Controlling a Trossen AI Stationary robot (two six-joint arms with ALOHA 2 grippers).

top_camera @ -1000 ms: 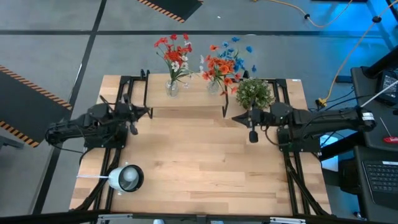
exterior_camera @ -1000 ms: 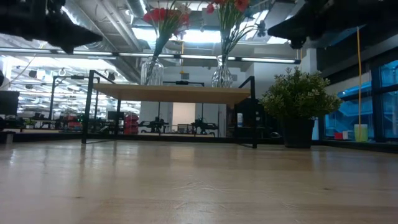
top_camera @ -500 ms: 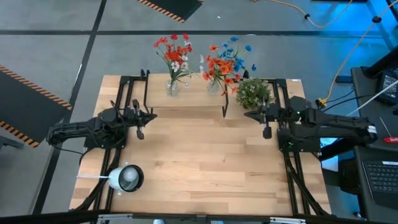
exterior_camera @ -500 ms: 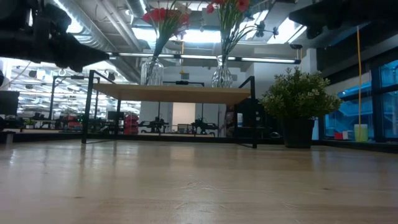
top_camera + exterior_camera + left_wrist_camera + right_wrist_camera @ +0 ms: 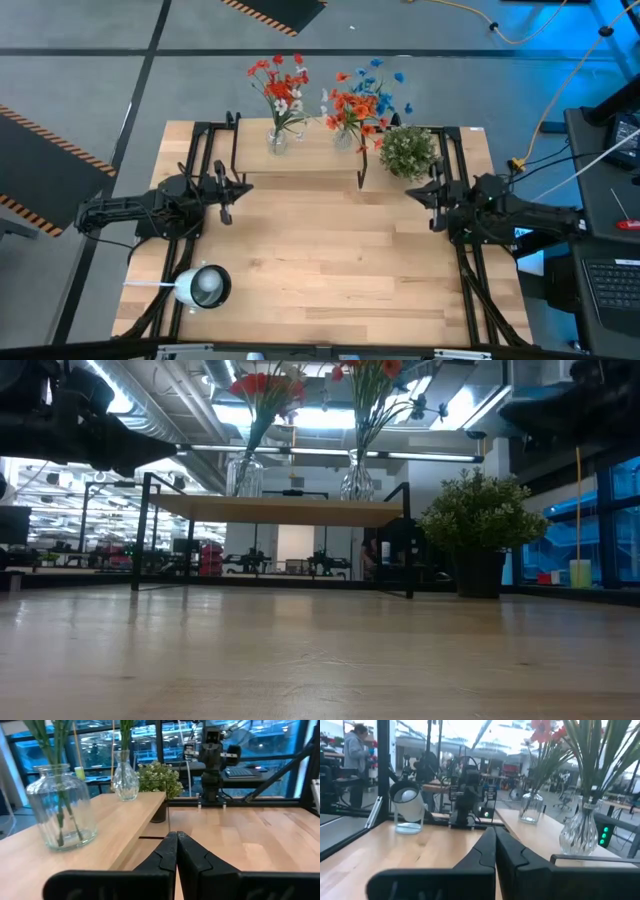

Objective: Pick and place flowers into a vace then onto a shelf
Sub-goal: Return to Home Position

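The flowers (image 5: 283,88) stand in two glass vases, the left-hand vase (image 5: 277,142) and the right-hand vase (image 5: 343,138). Both vases are upright on the shelf (image 5: 310,155) in the upper middle of the high view, so the placing part of the job looks done. The step in hand appears to be the return to rest. The left gripper (image 5: 228,192) hangs over the surface (image 5: 320,250) at the left of the frame, just below the shelf's left end. The right gripper (image 5: 428,198) sits right of centre, just below the bushy plant (image 5: 408,150). In each wrist view the dark fingers meet with no gap and nothing between them, so both grippers are pressed together and empty. The next move, as I judge it, calls for each arm to draw back toward its own side edge. It should stay clear of the shelf's black legs, and the right arm should also stay clear of the plant's foliage, so that neither vase is jarred.
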